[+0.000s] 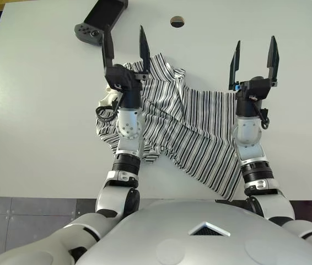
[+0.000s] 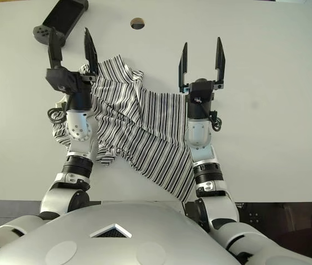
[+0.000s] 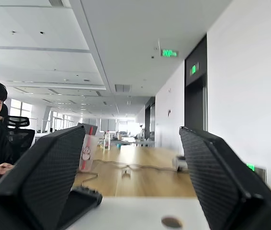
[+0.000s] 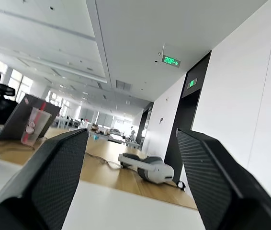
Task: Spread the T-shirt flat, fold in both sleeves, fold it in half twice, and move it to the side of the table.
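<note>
T-shirt (image 1: 183,127) lies bunched on desk (image 1: 35,110), long axis approx 11-to-5 o'clock. Wide open & empty: left end effector (image 1: 124,33), right end effector (image 1: 255,44). Cloth lies at 6 o'clock of both, left nearer.

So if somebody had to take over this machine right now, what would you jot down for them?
Left gripper: jaws open, empty, above the far left part of the T-shirt.
Right gripper: jaws open, empty, above the T-shirt's right edge.
T-shirt: striped, crumpled on the table, lying under both arms, one corner at the near edge.
Done: nothing yet.
Left: spread it flat, fold both sleeves, halve twice, move it aside.
</note>
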